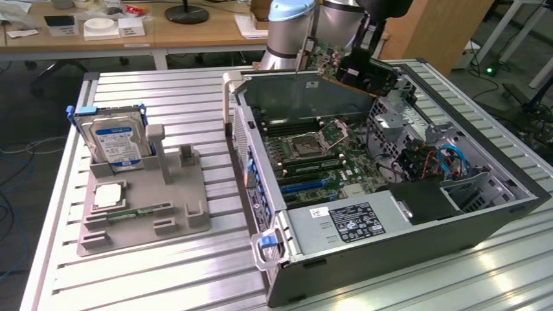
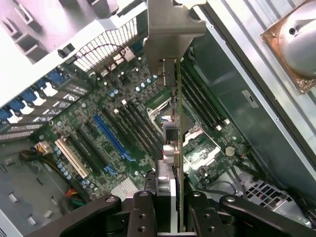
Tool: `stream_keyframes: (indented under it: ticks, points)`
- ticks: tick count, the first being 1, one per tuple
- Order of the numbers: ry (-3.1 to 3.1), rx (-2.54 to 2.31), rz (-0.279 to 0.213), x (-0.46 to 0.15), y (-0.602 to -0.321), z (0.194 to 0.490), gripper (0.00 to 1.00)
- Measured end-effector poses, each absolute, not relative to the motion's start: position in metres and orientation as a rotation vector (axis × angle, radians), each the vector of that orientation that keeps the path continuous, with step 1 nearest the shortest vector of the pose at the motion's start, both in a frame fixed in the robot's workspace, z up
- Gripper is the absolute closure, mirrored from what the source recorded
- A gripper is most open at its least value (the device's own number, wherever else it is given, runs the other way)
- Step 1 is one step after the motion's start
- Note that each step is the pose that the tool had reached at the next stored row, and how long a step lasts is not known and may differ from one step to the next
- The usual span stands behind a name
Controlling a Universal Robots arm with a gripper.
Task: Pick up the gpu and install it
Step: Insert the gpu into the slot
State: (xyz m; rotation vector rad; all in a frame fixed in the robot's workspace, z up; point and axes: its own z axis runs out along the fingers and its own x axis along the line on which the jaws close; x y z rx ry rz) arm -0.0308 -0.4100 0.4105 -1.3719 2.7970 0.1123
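Caught partway through the install. Grips the gpu [image 2: 176, 133] in the tool [image 2: 170, 212], fingers [image 2: 143, 217] closed on either face of the card's near end. Holds it on edge, metal bracket [image 2: 170, 29] at the far end, above the motherboard [image 2: 113, 98] inside the open case [image 1: 252, 139]. From the exterior view, hangs at the end of the case nearest the arm [image 1: 289, 29], up around rim level. Appears clear of every slot, though hard to judge the gap from so steep an angle.

Pick-up done, by the look of it. Now in the positioning step, not yet seated. Judged from here, calls next for lining the card's lower edge over a long slot, with the blue slot [image 2: 112, 136] off to one side of the card and not beneath it. Calls too for bringing the bracket to the case's rear wall, then a straight, even press with no twist.

Elsewhere on the slatted surface [image 1: 173, 272]: hard drive [image 1: 116, 139] upright in a grey holder [image 1: 147, 223], at the exterior view's left, well apart from the case.
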Motion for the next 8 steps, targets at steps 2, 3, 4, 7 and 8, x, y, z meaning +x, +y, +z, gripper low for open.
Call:
stream_keyframes:
  ticks: [2, 3, 4, 7, 8]
  points:
    - [2.772, -1.398, 0.103, -0.0308, -0.41, 0.4101, 0.72]
    - [2.76, -1.412, 0.1, -0.0308, -0.41, 0.41, 0.72]
    - [2.747, -1.433, 0.098, -0.0307, -0.41, 0.4098, 0.72]
    - [2.713, -1.49, 0.095, -0.0308, -0.41, 0.4094, 0.72]
    - [2.702, -1.506, 0.094, -0.0308, -0.41, 0.4092, 0.72]
